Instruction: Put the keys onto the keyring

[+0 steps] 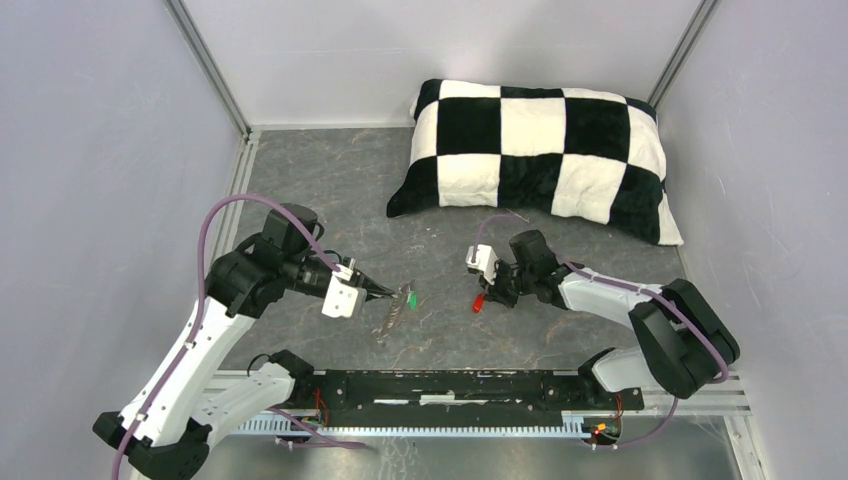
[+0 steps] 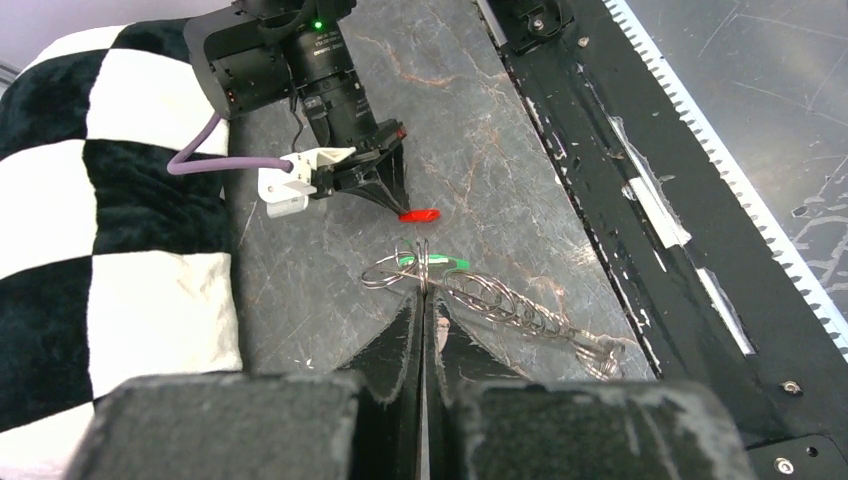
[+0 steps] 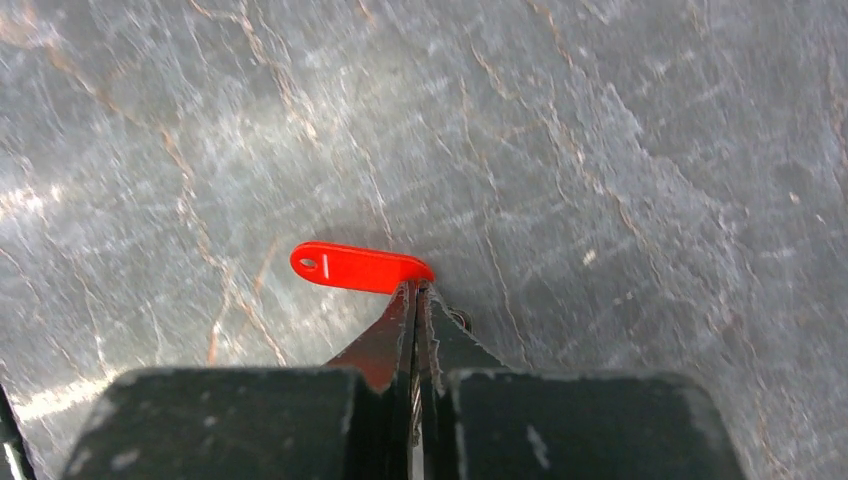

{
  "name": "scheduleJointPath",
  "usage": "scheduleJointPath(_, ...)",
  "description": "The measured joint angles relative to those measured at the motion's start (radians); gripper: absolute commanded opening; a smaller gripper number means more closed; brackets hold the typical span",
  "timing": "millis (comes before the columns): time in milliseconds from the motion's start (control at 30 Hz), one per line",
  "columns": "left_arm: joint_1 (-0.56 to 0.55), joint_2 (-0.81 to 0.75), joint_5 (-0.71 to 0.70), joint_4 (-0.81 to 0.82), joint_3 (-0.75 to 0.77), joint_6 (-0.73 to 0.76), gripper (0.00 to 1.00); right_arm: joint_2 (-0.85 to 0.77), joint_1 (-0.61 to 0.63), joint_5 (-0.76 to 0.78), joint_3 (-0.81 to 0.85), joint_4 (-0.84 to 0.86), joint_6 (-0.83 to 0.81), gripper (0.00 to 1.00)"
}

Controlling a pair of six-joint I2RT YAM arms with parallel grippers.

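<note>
Your left end effector (image 2: pixel 424 300) is clenched on the keyring (image 2: pixel 520 312), pinching the wire near the loop end; the rest of the ring trails off to the side of the tips as a loose coil lying on the bench (image 1: pixel 330 190). The green key (image 2: pixel 438 263) sits just past those left tips, right at the loop; can't tell from either view whether it's already threaded on or only lying against the wire. Your right end effector (image 3: pixel 416 300) is clenched on the red key (image 3: pixel 360 268), gripping one end of the red head, so the rest sticks out ahead of the tips with its hole at the far end, clear of the fingers. From above, the red key (image 1: pixel 479 301) hangs low over the bench, apart from the ring, with open bench between the two arms. My read: you're at the red key step, key picked, not yet brought to the ring. Next move calls for closing that gap and lining the hole in the red head up with a free wire end. The wire is floppy, so expect it to flex away when the key pushes on it; keep the left grip close to the entry point.
</note>
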Motion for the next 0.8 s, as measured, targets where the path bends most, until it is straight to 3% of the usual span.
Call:
scheduleJointPath(367,0.0,-0.003,-0.004,0.0,0.002,0.0,0.02,0.123,0.147,-0.063,0.095,0.156,0.161,0.02)
scheduleJointPath(800,0.0,-0.003,-0.028,-0.001,0.006,0.0,0.02,0.223,0.184,-0.061,0.179,0.197,0.179,0.39)
